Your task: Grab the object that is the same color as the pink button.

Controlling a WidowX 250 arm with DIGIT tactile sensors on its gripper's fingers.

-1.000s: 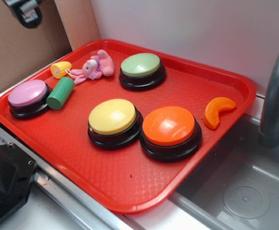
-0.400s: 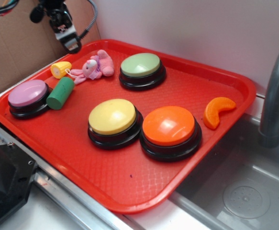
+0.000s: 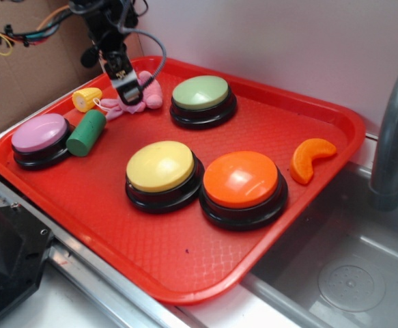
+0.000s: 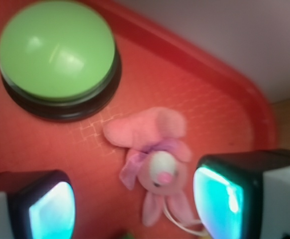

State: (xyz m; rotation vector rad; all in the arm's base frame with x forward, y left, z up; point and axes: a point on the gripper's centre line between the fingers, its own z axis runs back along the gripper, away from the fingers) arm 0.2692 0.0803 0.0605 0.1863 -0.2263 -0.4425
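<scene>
Since a moment ago the hand (image 3: 128,87) has come down from the tray's back-left corner and now hangs right over the pink plush toy (image 4: 154,159), its fingers (image 4: 219,199) spread wide with the toy between them, not yet touching it as far as the wrist view shows. The toy lies flat on the red tray (image 3: 267,130) near the back rim, its string loop trailing toward the yellow corn-like toy (image 3: 86,99). Just beside it to the right sits the green button (image 3: 202,100). Farther forward and left are the green cylinder (image 3: 86,133) and the pink button (image 3: 40,139).
</scene>
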